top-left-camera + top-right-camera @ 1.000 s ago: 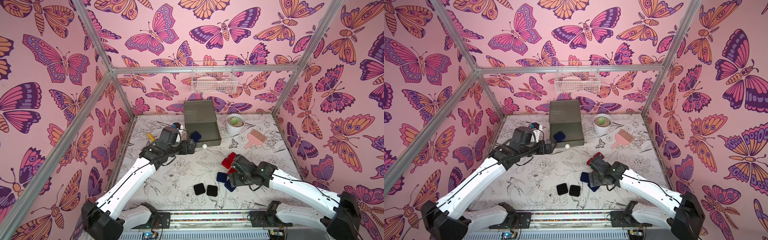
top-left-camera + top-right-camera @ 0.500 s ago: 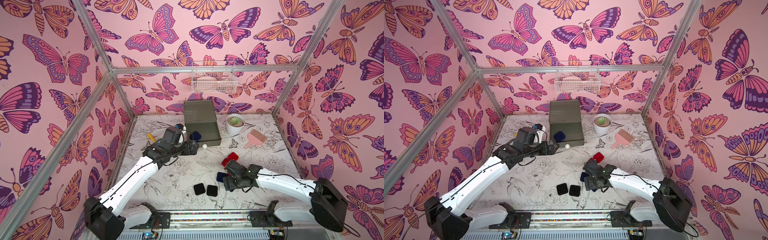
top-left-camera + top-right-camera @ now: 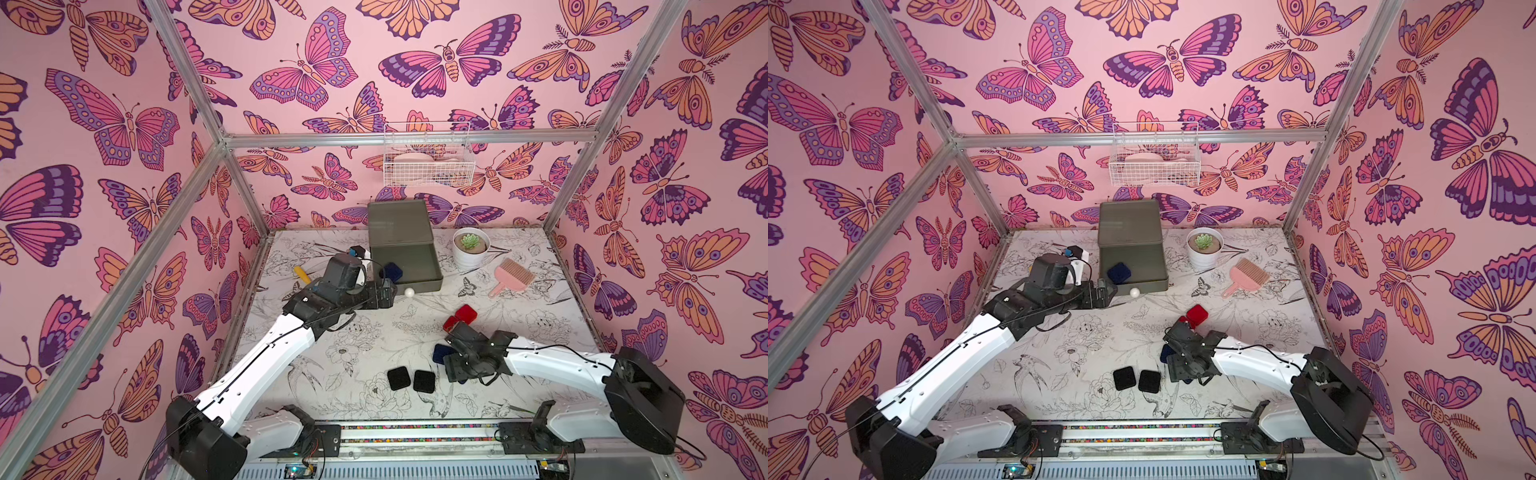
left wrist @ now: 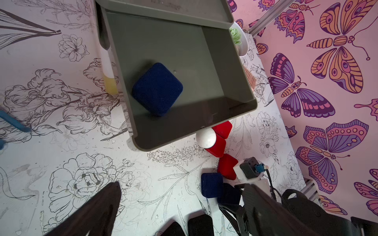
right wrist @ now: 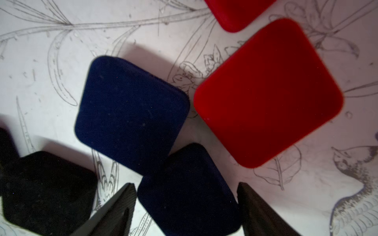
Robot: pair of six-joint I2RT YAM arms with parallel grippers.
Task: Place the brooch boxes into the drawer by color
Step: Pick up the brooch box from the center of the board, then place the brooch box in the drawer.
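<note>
Right wrist view: right end effector (image 5: 185,185) is closing round navy brooch box (image 5: 188,196) no. 2, grip unsure yet; left end effector (image 3: 388,291) is idling wide by drawer (image 3: 419,286).

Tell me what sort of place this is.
Probably a staged robot test cell, not a home: an aluminium frame holds butterfly-print walls, and the left arm and right arm are mounted on a base rail before a printed tabletop.

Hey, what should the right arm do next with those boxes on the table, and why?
Probably close the right gripper on the navy box: its jaws are open and flank that box. A second navy box already lies in the open grey drawer.
</note>
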